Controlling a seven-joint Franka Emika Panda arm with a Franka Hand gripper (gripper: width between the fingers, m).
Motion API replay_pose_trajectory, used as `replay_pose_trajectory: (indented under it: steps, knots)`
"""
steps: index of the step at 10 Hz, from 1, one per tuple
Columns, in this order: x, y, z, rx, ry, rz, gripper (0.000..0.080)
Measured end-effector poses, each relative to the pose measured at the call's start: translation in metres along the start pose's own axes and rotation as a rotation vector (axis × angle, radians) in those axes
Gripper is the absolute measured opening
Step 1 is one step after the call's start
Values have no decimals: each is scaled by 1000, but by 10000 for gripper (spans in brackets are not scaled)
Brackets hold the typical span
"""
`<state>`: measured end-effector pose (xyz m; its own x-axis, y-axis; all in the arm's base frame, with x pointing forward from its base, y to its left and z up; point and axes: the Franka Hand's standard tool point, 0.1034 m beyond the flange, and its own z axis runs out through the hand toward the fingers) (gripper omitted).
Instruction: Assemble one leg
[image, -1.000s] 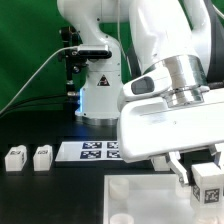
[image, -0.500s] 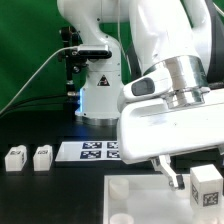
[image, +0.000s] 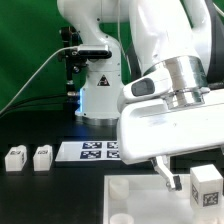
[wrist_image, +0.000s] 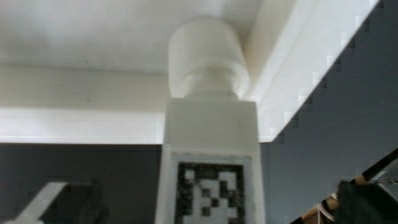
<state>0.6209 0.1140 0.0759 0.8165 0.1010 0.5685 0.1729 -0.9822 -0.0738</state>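
Comparing the present frames with those of a second before, a release is recorded: the gripper, then closed about the leg, is now seen with its fingers spread and clear of the post's sides. The leg is left standing upright at the exterior view's right, on the near right part of the large white panel, and appears slightly lower and more settled than before. In the wrist view the leg is seen between the opened fingers, its rounded end directed at the panel; whether that end is fully seated in a corner socket cannot be told. 2 further legs are noted lying at the far left, just beside the marker board, untouched. It is judged that the insertion step has been completed or nearly so, and that withdrawal of the arm is next called for, without the freed post being knocked.
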Motion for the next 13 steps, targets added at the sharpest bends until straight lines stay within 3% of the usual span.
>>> replay_pose_trajectory:
  steps: [3, 6, 8, 10, 12, 13]
  knots:
    - [0, 0, 0, 1, -3, 0, 649]
    - [20, -4, -10, 33, -115, -3, 649]
    - [27, -1, -9, 36, -131, -1, 649]
    - [21, -7, -6, 88, -337, 9, 649]
    - [11, -5, -7, 128, -535, 24, 649]
    - [14, -3, -5, 138, -584, 16, 649]
